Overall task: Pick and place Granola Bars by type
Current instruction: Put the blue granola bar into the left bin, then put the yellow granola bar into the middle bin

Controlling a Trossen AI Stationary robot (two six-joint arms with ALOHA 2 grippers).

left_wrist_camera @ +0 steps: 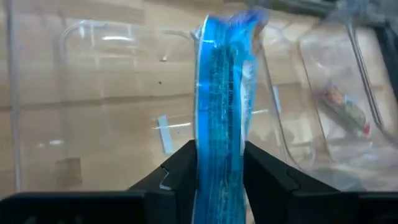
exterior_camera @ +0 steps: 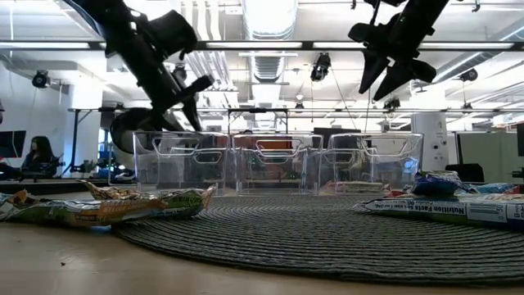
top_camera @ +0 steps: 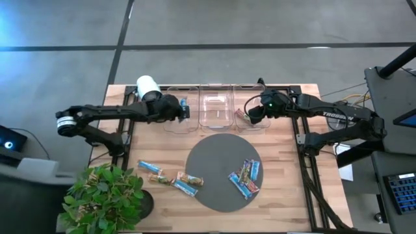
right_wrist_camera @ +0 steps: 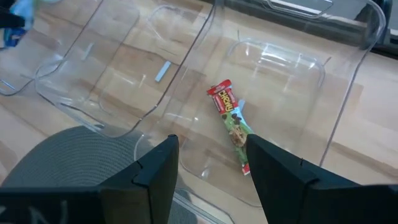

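The bar pinched between the left gripper's black fingers is bright blue. The bins are clear plastic. One bin holds a bar with a red end and a tan-green body (white lettering on the red). The round mat is grey and ribbed; the table is pale wood planks. The plant is green.

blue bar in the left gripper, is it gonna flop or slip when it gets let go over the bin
The blue bar sticks out straight, unsupported, past the left gripper's fingertips, so it is probably fairly stiff. Its glossy wrapper looks slippery, so it may slide out quickly once the jaws open. Being thin and flat, it should land flat in the left bin rather than roll.
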